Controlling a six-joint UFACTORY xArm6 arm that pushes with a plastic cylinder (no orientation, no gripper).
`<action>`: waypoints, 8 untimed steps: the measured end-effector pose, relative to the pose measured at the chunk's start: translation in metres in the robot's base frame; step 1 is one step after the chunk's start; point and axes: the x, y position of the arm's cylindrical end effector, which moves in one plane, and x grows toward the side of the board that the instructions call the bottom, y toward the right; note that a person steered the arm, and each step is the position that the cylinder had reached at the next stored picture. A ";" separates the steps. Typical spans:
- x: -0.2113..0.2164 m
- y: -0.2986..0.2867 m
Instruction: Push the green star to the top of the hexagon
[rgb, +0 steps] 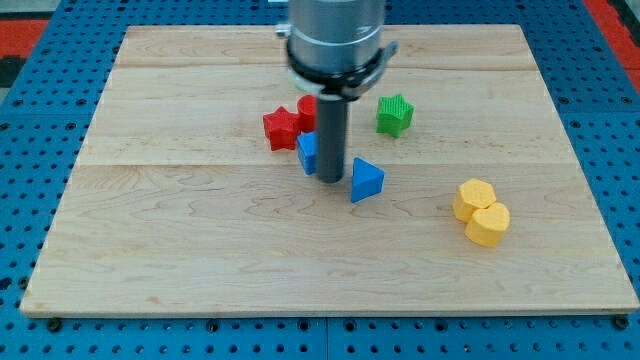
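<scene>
The green star (394, 114) lies right of the board's middle, toward the view's top. My tip (331, 179) rests on the board, below and to the left of the star, between a blue block (307, 152) on its left and a blue triangle (366, 180) on its right. A yellow hexagon (474, 197) sits at the right, touching a yellow heart-like block (489, 224) below it. The rod hides part of a red block (307, 110).
A red star (282, 128) lies left of the rod, next to the part-hidden red block. The wooden board (200, 250) sits on a blue pegboard (30, 150) table.
</scene>
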 end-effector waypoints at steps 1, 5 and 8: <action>0.004 -0.068; -0.147 -0.027; -0.111 0.101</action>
